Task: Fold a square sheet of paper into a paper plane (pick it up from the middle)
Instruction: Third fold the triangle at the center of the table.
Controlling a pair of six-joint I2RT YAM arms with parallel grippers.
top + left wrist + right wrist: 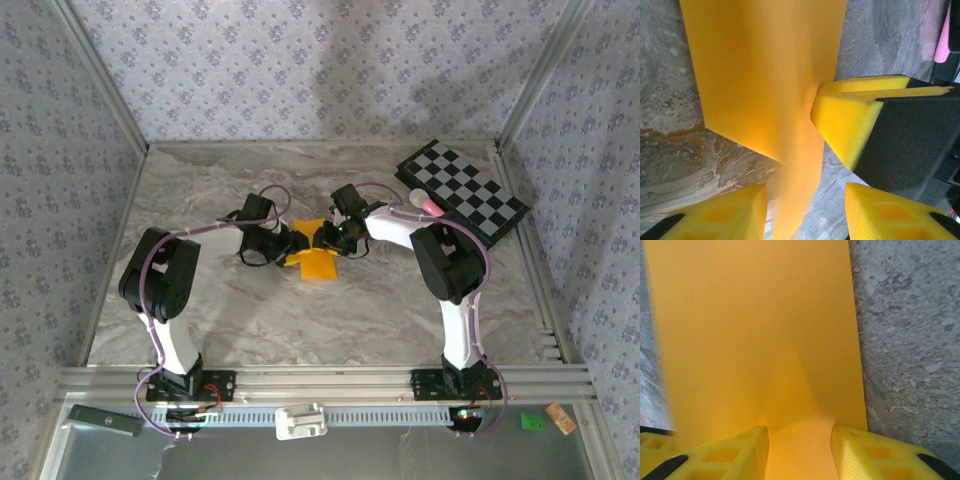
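One sheet of paper, orange-yellow, lies at the middle of the table, and two grippers meet over it. The left gripper comes in from the left and the right gripper from the right. There is also one checkered board at the far right corner, with one pink-tipped stick at its near edge.

From above, the sheet's longer run goes from the near side of the table to the far side, across the line of the two grippers. Which end is its front I cannot tell. In the right wrist view it stretches straight away from the fingers as a band with parallel edges.

The left gripper's fingers stand apart astride a raised strip of the paper, with bare table showing beside it. The right gripper is narrowed on a lifted fold of the sheet, which fills the gap and touches both fingers
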